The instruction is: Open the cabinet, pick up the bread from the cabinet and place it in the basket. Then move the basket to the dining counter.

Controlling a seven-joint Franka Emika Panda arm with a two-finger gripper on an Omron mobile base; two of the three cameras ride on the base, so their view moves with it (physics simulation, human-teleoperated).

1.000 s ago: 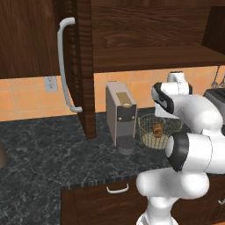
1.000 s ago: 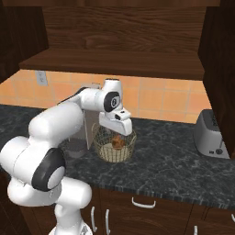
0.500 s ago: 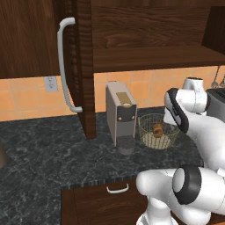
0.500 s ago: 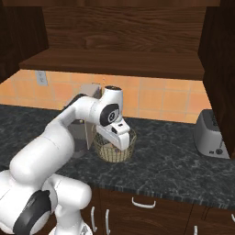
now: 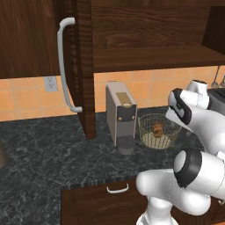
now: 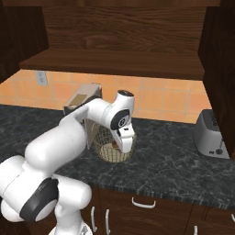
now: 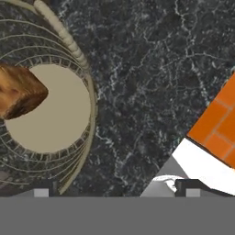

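Golden-brown bread (image 5: 157,129) lies loose on the pale bottom of the wire basket (image 5: 173,131), which stands on the black desk (image 5: 44,154) near its back edge, just beside the coffee machine (image 5: 120,116); so I judge the grasp next. Bent over, the arm holds its gripper (image 7: 117,190) empty, jaws wide, above the basket's rim (image 7: 69,41).

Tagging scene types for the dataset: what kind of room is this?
A rendered home kitchen, most likely: dark brown wood wall cabinets over a black speckled granite counter with an orange tile backsplash, plus a grey boxy coffee machine and a silver toaster.
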